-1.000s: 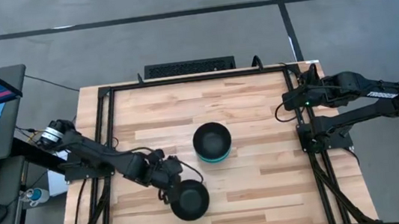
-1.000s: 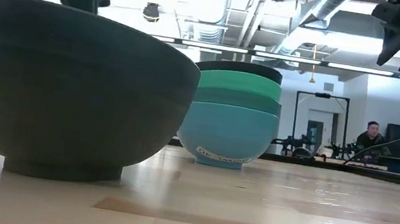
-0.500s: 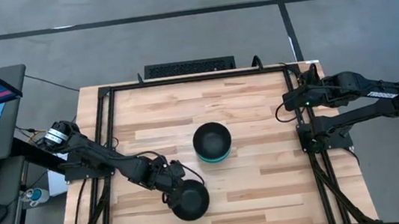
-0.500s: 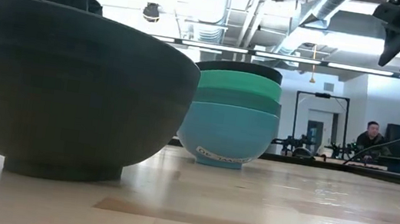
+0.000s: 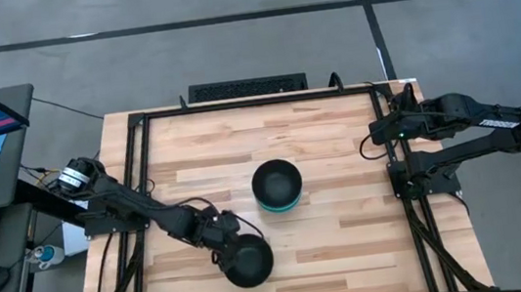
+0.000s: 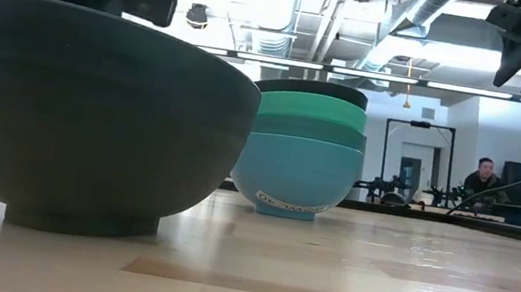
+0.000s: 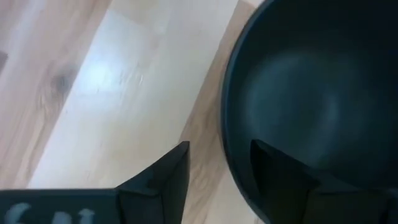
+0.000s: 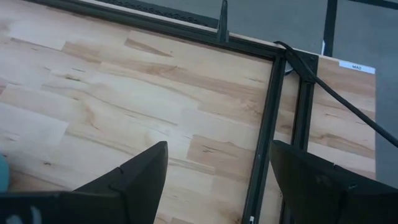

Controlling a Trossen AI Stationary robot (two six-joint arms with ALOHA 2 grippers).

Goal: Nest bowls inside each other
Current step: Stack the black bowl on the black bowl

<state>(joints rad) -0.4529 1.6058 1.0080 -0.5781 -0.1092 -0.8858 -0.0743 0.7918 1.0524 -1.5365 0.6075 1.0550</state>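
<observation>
A single matte black bowl (image 5: pixel 249 262) (image 6: pixel 93 114) (image 7: pixel 311 106) stands upright on its foot near the table's near edge. Farther back at mid-table is a nested stack of several bowls (image 5: pixel 277 185) (image 6: pixel 300 151): a black one on top, teal ones under it and a light blue one at the bottom. My left gripper (image 5: pixel 225 251) (image 7: pixel 217 177) is open just over the single bowl's left rim. One finger (image 7: pixel 273 171) is inside the bowl and the other (image 7: pixel 168 174) is outside, with gaps showing. My right gripper (image 5: pixel 375 139) (image 8: pixel 217 180) waits open above the table's right edge.
A black metal frame (image 5: pixel 141 179) (image 8: pixel 264 143) borders the wooden tabletop, and cables run along it. Bare wood lies between the two bowl groups and toward the table's far side. A person (image 6: pixel 483 180) sits far off in the room behind.
My left gripper has come down and moved toward the table's near edge, onto the left rim of the single black bowl. It now stands astride the rim. Neither the bowl nor the stack has moved.
</observation>
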